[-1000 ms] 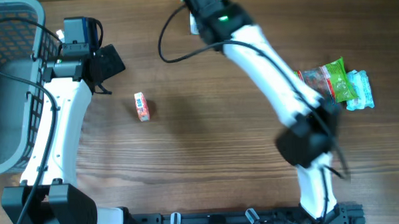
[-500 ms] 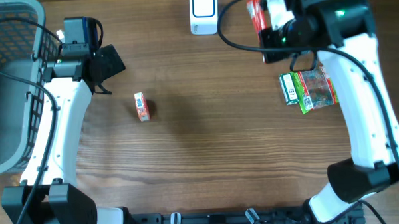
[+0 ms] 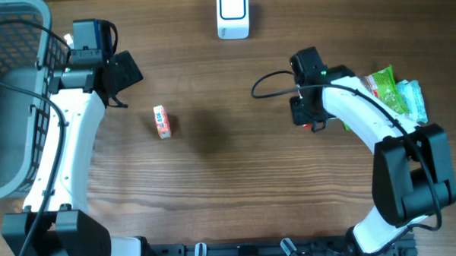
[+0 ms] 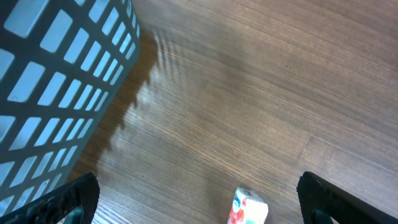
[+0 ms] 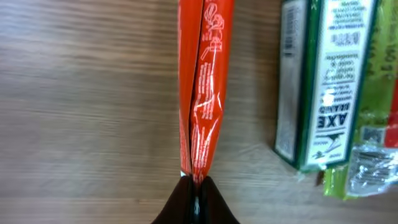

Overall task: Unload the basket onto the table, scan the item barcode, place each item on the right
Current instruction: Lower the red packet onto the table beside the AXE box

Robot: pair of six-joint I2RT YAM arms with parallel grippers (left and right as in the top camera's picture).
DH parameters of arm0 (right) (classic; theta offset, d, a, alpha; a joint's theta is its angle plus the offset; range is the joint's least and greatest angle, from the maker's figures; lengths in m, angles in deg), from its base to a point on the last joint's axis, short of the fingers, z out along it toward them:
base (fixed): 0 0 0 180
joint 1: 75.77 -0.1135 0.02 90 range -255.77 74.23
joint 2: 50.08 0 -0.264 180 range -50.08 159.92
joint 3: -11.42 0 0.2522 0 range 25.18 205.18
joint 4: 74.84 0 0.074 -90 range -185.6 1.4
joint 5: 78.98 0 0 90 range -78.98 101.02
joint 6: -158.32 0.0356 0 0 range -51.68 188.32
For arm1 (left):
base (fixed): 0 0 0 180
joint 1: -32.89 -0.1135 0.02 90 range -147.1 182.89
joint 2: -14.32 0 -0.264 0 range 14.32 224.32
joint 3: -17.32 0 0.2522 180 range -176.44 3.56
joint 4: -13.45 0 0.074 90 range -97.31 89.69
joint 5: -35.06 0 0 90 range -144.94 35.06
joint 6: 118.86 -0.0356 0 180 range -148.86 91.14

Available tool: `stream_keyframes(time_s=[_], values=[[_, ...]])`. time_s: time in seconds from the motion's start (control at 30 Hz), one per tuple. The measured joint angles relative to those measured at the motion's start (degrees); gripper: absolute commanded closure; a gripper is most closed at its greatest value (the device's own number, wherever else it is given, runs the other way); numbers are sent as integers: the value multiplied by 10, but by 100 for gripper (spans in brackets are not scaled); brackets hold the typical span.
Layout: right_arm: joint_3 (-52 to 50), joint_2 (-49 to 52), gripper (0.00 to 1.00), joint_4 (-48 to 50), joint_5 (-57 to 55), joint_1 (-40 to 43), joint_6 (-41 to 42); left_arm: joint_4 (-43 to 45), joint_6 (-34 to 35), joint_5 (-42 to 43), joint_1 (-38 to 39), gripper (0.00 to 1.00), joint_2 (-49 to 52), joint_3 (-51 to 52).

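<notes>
1. Right wrist view: the right gripper point(image 5: 196, 194) is pinching shut on the near end of a slim orange foil packet point(image 5: 202, 81). The packet's long axis is running straight out from the fingertips, and it is showing its folded seam to the camera. No barcode is showing on this face. A green printed box point(image 5: 323, 81) is lying just beside it on the right, parallel to it and apart from it.

2. Overhead view: the right gripper point(image 3: 313, 123) is hanging over the wooden table point(image 3: 230, 189), right of centre, and is hiding nearly all of the packet. The white rectangular barcode scanner point(image 3: 232, 14) is sitting at the far edge, ahead of these fingers and off to their left, well apart. The coming move is likely hinging on this: the packet needs setting down here beside the green box and letting go. The left gripper point(image 3: 124, 73) is sitting roughly as far from the scanner, but it is carrying nothing.

3. Left wrist view: the left gripper point(image 4: 202, 198) is standing spread wide and empty. A small orange-and-white carton point(image 4: 249, 208) is lying between its fingers, and a grey plastic mesh basket point(image 4: 56, 81) is standing off to one side.
</notes>
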Motion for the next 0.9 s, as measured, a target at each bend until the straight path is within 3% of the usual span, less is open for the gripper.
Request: stream_keyframes(time_s=[0.27, 0.3, 0.33, 0.37, 0.53, 0.67, 0.7, 0.8, 0.9], values=[[-42, 0, 95, 43, -123, 7, 72, 0, 0, 0, 0, 0, 0, 0], [-42, 0, 86, 43, -130, 10, 75, 0, 0, 0, 0, 0, 0, 0], [-42, 0, 72, 43, -135, 13, 75, 0, 0, 0, 0, 0, 0, 0], [-42, 0, 66, 43, -141, 15, 77, 0, 0, 0, 0, 0, 0, 0], [-42, 0, 62, 34, -153, 17, 57, 0, 0, 0, 0, 0, 0, 0], [-11, 0, 47, -13, -150, 17, 48, 0, 0, 0, 0, 0, 0, 0], [12, -1, 41, -30, -130, 17, 45, 0, 0, 0, 0, 0, 0, 0], [84, -4, 40, -46, 18, 14, 25, 0, 0, 0, 0, 0, 0, 0], [103, -10, 39, 10, 188, -11, 23, 0, 0, 0, 0, 0, 0, 0]])
